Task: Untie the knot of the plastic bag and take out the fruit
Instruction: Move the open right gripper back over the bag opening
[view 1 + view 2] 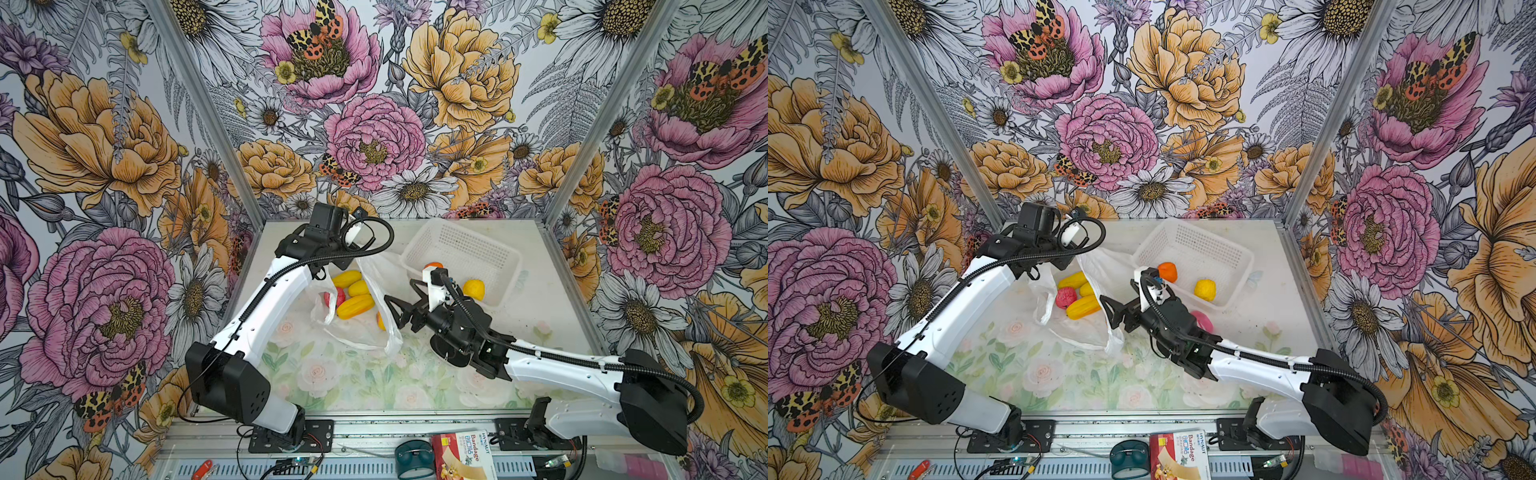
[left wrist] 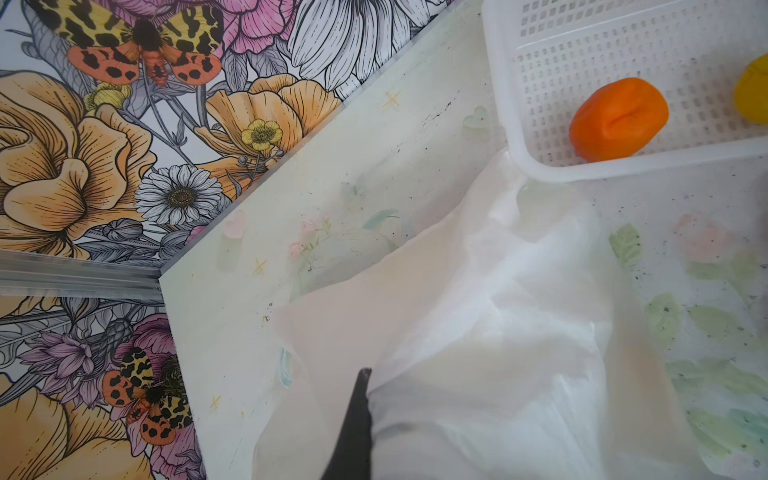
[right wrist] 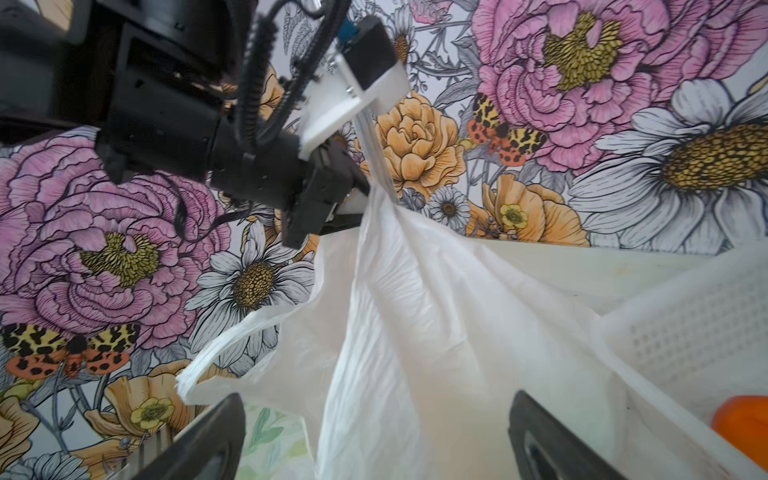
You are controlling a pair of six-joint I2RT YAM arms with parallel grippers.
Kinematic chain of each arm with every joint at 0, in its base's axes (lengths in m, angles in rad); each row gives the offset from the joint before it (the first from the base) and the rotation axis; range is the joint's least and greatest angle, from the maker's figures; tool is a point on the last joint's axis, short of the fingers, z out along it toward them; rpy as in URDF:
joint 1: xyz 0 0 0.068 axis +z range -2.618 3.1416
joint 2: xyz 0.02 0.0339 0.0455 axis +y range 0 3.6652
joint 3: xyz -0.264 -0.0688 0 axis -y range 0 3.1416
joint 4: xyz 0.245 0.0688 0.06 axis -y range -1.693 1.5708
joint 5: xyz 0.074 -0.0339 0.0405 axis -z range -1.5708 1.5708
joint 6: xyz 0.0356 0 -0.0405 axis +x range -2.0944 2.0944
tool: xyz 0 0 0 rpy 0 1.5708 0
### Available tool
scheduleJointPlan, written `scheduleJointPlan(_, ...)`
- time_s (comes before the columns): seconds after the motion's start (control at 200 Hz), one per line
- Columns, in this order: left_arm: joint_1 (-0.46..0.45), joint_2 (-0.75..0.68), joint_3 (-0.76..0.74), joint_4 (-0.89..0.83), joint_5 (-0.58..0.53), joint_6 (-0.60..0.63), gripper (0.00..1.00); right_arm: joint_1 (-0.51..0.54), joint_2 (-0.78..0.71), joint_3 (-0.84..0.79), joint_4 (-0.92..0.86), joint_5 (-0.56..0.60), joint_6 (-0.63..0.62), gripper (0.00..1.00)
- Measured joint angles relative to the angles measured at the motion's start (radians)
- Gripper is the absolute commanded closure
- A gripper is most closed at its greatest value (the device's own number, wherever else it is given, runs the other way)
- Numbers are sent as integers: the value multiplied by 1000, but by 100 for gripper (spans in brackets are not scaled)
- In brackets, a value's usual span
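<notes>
The plastic bag [image 1: 365, 332] lies open-mouthed on the table, its top pulled up at the back by my left gripper [image 1: 358, 261], which is shut on it. No knot shows; a loose handle [image 3: 216, 365] hangs free. Inside the bag lie yellow fruit [image 1: 355, 306] and a pink-red one [image 1: 1066, 297]. An orange fruit [image 1: 1168, 272] and a yellow one [image 1: 1205, 289] sit in the white basket [image 1: 1192, 245]. My right gripper [image 1: 399, 290] stands open beside the bag's right edge, the film [image 3: 395, 374] just ahead of its jaws. In the left wrist view the left gripper [image 2: 370, 382] pinches the bag [image 2: 478, 332].
The basket [image 1: 511, 266] stands at the back right, next to the bag. A pink object [image 1: 1203, 321] is partly hidden under my right arm. A bandage box [image 1: 461, 455], a teal round object [image 1: 411, 457] and a red tool [image 1: 203, 469] lie on the front rail. Floral walls close three sides.
</notes>
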State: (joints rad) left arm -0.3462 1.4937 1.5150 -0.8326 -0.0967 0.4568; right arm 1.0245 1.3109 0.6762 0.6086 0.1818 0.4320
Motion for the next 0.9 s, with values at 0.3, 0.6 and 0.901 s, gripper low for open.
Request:
scheduleJointPlan(0.3,4,0,0,0,0,-6,100,53,222,51,29,214,-3,43)
scheduleJointPlan(0.6,4,0,0,0,42,-6,100,-51,200,64,-21,254,15,100)
scheduleJointPlan(0.901,-6,-8,0,-1,164,-5,100,-195,33,55,-84,261,6,100)
